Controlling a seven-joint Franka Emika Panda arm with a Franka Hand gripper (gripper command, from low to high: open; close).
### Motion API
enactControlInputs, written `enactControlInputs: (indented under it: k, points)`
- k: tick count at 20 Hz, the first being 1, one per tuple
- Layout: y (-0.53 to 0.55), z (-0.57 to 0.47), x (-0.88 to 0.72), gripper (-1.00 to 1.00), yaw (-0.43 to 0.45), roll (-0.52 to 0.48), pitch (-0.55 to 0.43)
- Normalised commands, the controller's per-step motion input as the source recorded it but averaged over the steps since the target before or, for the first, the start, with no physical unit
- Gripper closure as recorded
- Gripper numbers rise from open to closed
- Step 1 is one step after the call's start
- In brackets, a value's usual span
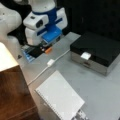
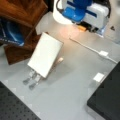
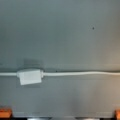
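Hanging high over the grey tabletop (image 1: 100, 92), the gripper (image 1: 47, 48) sits at the white and blue arm's (image 1: 46, 22) end, its orange-tipped fingers (image 1: 48, 50) well above the surface. The gripper stands fully open; the wrist view shows only orange corners (image 3: 5, 112) at its bottom edge, far apart, with nothing between them.

Landmark: the white cable (image 1: 41, 72) with its small white block (image 1: 50, 62). It runs across the tabletop just in front of the gripper, and in the wrist view it crosses from side to side, the block (image 3: 29, 76) toward that view's left.

On the cable's near side, toward a front view's right, stands a black-topped metal box (image 1: 96, 51), lid shut, with a small white square (image 1: 85, 55) at its near edge; its contents are hidden. On the cable's near side a white board (image 1: 60, 98) leans tilted on a clip stand (image 2: 31, 80). A brown wooden shelf unit (image 1: 12, 95) stands at that view's left, holding a blue item (image 2: 10, 33) in a front view.
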Motion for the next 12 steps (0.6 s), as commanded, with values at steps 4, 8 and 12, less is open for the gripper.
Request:
enactControlInputs:
  k: [4,8,12]
  points:
    - [-0.01,-0.02,0.00,-1.00,0.112,0.021,0.103]
    - [-0.01,0.01,0.00,-1.00,0.092,0.023,0.114]
    - [-0.01,0.03,0.02,-1.00,0.082,0.021,0.101]
